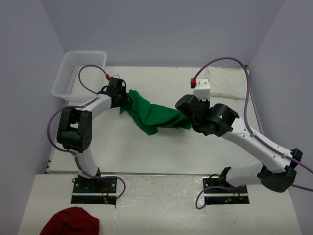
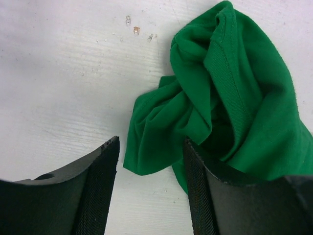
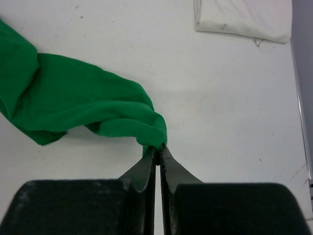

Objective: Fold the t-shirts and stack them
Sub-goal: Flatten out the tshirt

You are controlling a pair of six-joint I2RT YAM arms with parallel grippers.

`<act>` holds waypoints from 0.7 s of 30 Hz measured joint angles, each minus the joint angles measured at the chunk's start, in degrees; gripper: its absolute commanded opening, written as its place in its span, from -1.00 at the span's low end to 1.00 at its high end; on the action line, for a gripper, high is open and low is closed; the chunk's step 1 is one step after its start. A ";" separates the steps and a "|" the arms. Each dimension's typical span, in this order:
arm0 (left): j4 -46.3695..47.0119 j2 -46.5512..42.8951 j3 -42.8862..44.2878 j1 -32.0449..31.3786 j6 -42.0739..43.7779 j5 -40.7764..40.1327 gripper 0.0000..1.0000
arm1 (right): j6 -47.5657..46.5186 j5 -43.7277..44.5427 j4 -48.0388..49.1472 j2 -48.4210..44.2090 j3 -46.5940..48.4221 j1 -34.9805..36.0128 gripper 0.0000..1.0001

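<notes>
White tabletop [image 1: 161,152], green t-shirt [image 1: 154,115] bunched mid-frame, cream t-shirt [image 1: 225,83] folded upper right. Its edge pinched tight in right gripper [image 3: 157,147]; left gripper [image 2: 151,142] jaws apart over cloth

There's the green t-shirt [image 1: 154,115], plain and bright; cream-white t-shirt [image 1: 226,83], also plain; table [image 1: 146,152] white; dark red cloth [image 1: 71,223]; basket [image 1: 66,73] a white mesh.

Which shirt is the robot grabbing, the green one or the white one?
The green t-shirt: the right claw is shut on its bunched edge. The white t-shirt lies folded by the far right wall, with no claw touching it.
</notes>
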 measured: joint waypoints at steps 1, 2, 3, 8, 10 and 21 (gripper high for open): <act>0.04 0.07 0.02 0.00 0.00 0.07 0.14 | -0.02 -0.04 0.02 0.00 0.00 -0.07 -1.00; 0.04 0.07 0.00 0.00 -0.02 0.20 0.14 | -0.02 -0.15 0.02 0.02 -0.02 -0.09 -1.00; 0.09 0.07 0.02 0.00 0.00 0.31 0.15 | -0.07 -0.22 0.02 0.02 -0.02 -0.11 -1.00; 0.63 0.07 0.00 0.00 0.02 1.81 0.22 | -0.33 -0.55 0.52 0.02 -0.24 -0.13 -1.00; 1.09 0.24 0.02 0.02 0.00 3.26 0.23 | -0.35 -1.03 0.79 0.02 -0.39 -0.13 -1.00; 2.56 7.37 2.34 0.07 -0.55 7.48 -0.84 | -0.94 -1.38 0.94 -0.24 -0.83 -0.13 -1.00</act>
